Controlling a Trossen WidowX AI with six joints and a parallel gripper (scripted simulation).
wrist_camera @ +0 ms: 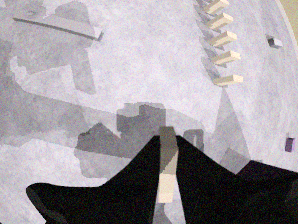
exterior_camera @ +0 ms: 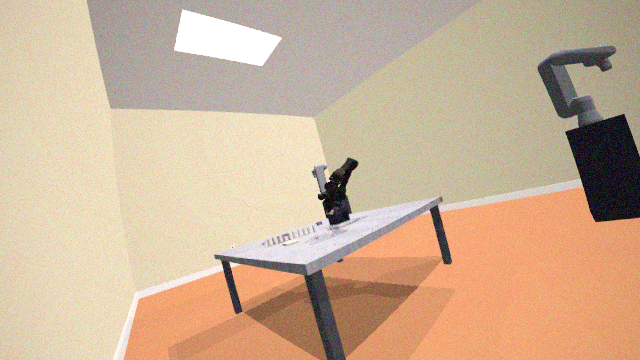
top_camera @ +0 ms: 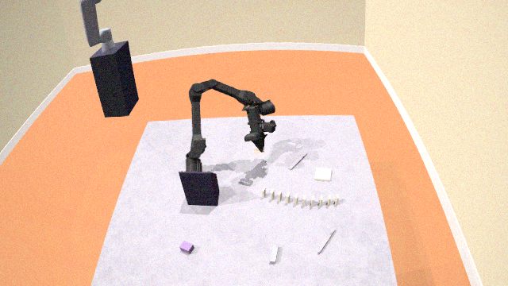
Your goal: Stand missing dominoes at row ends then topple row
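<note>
A row of several cream dominoes [top_camera: 296, 199] [wrist_camera: 225, 38] stands upright, evenly spaced, on the grey table [top_camera: 151, 238] [exterior_camera: 400, 217]. Its end domino nearest the arm's base [top_camera: 263, 193] [wrist_camera: 230, 80] is upright too. My gripper [top_camera: 260, 150] [wrist_camera: 166, 141] is shut on a cream domino [wrist_camera: 167, 187], which sticks out from between the fingertips in the wrist view. The gripper is above the table, behind the base-side end of the row in the top view and apart from it. Its fingers hide part of the held domino.
A white square block [top_camera: 323, 174] and a thin grey bar [top_camera: 298, 161] [wrist_camera: 57, 28] lie behind the row. Another thin bar [top_camera: 327, 241], a white block [top_camera: 274, 254] and a purple block [top_camera: 186, 247] [wrist_camera: 289, 144] lie in front. A second arm stands on a dark pedestal [top_camera: 115, 81] [exterior_camera: 607, 170] off the table.
</note>
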